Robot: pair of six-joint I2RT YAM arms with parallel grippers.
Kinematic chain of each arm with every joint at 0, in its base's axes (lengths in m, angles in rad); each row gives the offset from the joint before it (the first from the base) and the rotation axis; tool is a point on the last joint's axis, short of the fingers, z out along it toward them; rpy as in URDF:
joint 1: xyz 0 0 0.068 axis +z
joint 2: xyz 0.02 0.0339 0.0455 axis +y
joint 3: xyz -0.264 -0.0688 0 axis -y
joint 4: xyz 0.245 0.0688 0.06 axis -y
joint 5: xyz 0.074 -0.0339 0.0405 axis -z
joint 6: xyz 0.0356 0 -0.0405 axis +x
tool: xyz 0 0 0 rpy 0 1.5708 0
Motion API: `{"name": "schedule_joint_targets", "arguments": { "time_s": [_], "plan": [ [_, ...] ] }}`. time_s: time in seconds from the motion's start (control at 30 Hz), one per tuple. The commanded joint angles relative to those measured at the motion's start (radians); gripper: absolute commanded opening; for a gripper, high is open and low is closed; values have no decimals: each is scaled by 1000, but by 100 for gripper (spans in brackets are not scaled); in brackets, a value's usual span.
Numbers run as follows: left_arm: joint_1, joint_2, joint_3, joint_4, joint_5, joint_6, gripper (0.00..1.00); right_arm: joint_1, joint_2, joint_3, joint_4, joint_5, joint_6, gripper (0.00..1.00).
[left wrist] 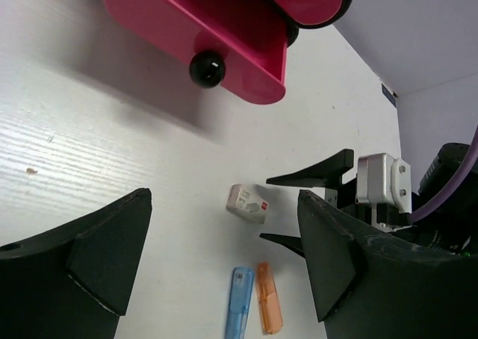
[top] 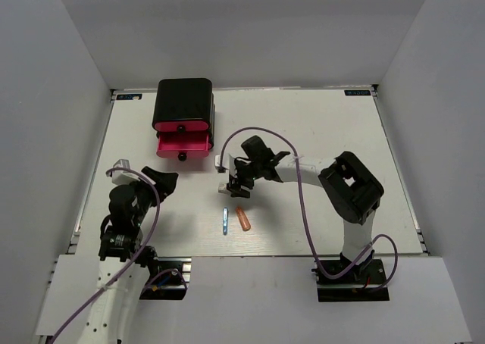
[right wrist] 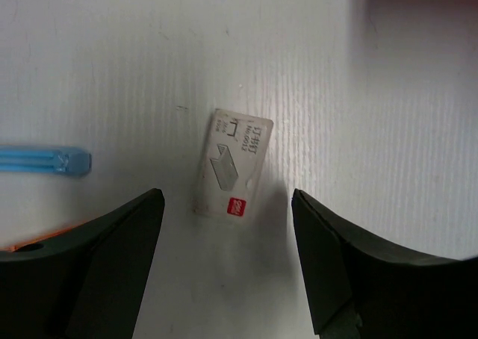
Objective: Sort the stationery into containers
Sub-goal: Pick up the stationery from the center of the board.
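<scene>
Bare table (right wrist: 373,92) flanking white block (right wrist: 230,165), blue pen (right wrist: 43,161) nearby, open drawer (top: 183,142) beyond

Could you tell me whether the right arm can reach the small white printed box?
Probably yes: the right gripper hangs open right above the small white printed box, a finger on each side, nothing covering it.
</scene>
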Motion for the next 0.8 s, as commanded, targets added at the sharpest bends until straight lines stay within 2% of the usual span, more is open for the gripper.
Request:
{"name": "schedule_joint_targets", "arguments": {
  "time_s": [0.0,0.07,0.2,0.33,0.43,0.53,0.63,0.77],
  "plan": [
    [-8,-39,4,-125,-47,-17,89,34,27,35,27,34,36,75],
    [1,-52,4,-125,-47,-17,89,43,31,26,30,54,36,75],
    [1,-41,24,-143,-47,-17,89,62,53,15,70,109,45,64],
    [1,-21,24,-134,-56,-26,89,60,48,14,70,120,41,34],
    [1,-21,24,-134,-56,-26,89,56,5,3,74,111,30,18],
    [1,-21,24,-125,-56,-26,89,47,-88,-4,79,68,10,14],
    [1,-12,24,-116,-56,-36,89,42,-178,12,99,24,-34,14],
    [1,-1,5,-93,-47,-45,89,42,-185,94,140,16,-62,14]
  ]
}}
